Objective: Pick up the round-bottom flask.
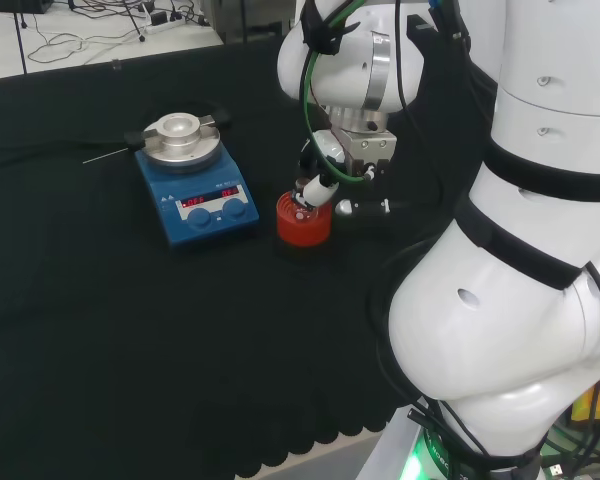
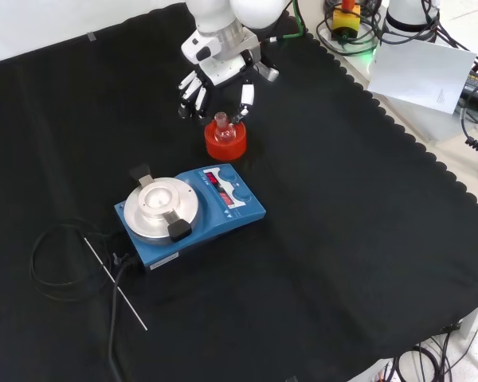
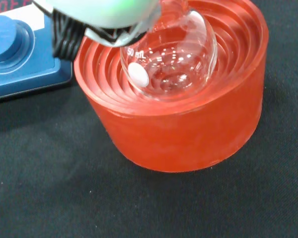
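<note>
Sitting in the red ribbed stand [image 2: 225, 142] so it stays upright, the round-bottom flask [image 3: 171, 62] waits — hand [image 2: 211, 86] poised just above, fingers relaxed, grasping nothing.

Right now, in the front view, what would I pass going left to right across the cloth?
Black cable loop → thin white rod → blue stirrer plate → red ribbed stand holding the round-bottom flask, with the hand above it.
</note>
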{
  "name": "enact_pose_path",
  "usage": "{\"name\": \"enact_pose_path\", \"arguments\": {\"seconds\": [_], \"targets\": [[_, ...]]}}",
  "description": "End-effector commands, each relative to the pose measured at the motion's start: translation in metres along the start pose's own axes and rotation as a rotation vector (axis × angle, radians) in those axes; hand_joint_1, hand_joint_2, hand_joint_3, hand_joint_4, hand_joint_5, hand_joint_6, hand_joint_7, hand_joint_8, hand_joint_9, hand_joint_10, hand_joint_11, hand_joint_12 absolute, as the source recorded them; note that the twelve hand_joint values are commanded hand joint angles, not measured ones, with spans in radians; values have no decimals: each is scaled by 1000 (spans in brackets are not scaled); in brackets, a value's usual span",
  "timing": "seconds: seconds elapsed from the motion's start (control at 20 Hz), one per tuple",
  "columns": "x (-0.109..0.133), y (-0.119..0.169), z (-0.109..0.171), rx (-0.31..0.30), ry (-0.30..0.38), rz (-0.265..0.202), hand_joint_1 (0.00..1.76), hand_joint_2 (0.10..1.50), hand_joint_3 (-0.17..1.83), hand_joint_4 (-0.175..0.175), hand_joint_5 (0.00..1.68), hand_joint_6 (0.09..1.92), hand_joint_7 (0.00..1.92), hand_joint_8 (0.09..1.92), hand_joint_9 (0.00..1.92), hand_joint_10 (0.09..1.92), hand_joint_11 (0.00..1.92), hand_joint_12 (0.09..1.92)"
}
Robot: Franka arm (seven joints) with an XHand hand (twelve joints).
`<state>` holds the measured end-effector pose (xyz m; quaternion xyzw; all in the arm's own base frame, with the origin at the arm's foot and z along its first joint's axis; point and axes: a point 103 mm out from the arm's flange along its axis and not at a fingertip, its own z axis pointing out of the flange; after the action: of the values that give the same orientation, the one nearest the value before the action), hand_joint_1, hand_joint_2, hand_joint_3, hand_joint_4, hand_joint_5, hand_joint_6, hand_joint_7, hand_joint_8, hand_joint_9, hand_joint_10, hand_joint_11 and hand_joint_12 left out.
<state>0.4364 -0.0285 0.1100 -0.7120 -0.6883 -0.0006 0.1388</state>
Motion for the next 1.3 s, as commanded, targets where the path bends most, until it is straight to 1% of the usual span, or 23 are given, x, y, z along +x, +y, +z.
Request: {"name": "enact_pose_path", "arguments": {"seconds": [0.05,0.1,0.15,0.2,0.25,0.3,0.35,0.45,0.5,0.6,0.65,0.8,0.95,1.1,1.25,1.3], "targets": [[1,0,0,-7,-15,-1,1005,588,720,-89,921,751,312,691,546,664,249,1379],[1,0,-1,-9,-19,-1,1034,671,621,-4,1002,776,317,695,554,663,257,1378],[1,1,-2,-15,-27,-1,1057,747,515,68,1071,777,324,697,563,658,267,1375],[2,1,-2,-18,-34,-1,1075,789,451,107,1122,760,333,697,574,653,279,1369],[2,1,-3,-22,-41,2,1091,803,425,119,1159,738,342,695,585,646,290,1362],[3,1,-4,-25,-46,3,1103,797,435,114,1184,723,353,691,597,636,301,1356],[3,1,-4,-28,-52,4,1116,784,458,92,1199,716,363,687,609,627,313,1350],[3,1,-7,-30,-58,9,1139,739,546,31,1212,733,381,681,633,610,336,1340],[3,1,-9,-31,-56,9,1146,720,585,7,1213,747,386,679,641,604,346,1336],[4,0,-16,-32,-51,10,1155,697,633,-23,1211,770,393,678,650,597,361,1331],[5,-1,-20,-31,-50,10,1157,690,648,-32,1210,778,394,678,653,595,365,1330],[9,-1,-38,-15,-51,10,1159,683,664,-42,1209,788,395,678,658,595,371,1329],[16,-4,-60,-30,-60,8,1159,680,671,-44,1208,793,391,677,660,595,376,1330],[23,-6,-83,-33,-71,11,1156,667,703,-34,1200,821,387,678,661,592,380,1327],[32,-4,-103,-41,-81,8,1155,664,711,-33,1198,828,386,679,661,592,381,1326],[35,-2,-109,-42,-83,7,1152,665,714,-25,1193,838,382,679,661,591,383,1327]]}}
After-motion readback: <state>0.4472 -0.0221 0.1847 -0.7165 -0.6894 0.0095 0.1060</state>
